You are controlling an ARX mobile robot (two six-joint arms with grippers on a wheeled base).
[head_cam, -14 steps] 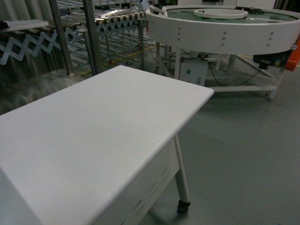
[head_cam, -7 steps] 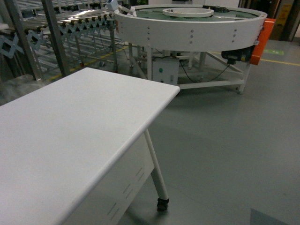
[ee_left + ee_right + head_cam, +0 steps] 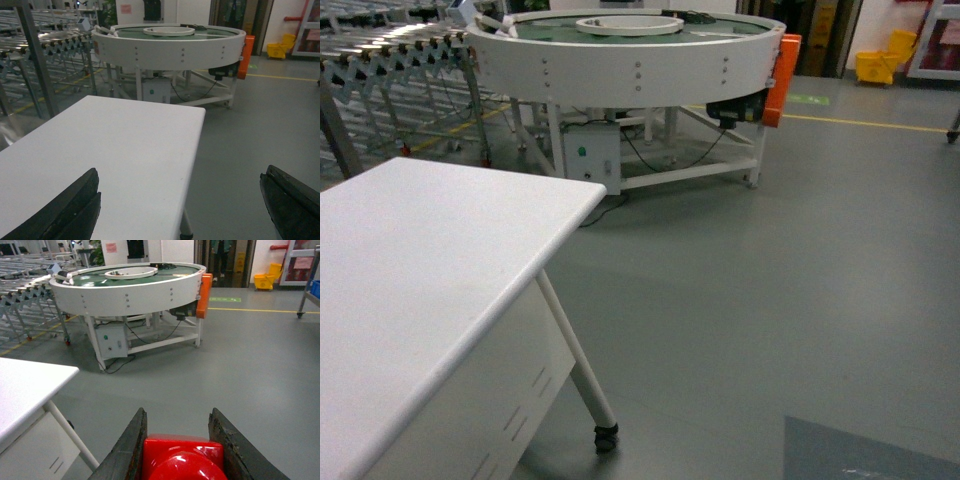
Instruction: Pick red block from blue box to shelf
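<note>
Looking through your right wrist camera, you see the small glossy red plastic block (image 3: 182,458) wedged between the right gripper's (image 3: 182,450) two dark fingers, clamped from both sides. Your left gripper (image 3: 182,212) hangs spread wide, empty, above the white rectangular table (image 3: 120,150).

Both end effectors (image 3: 180,210) (image 3: 182,450) have black, ridged, worn fingers.
</note>
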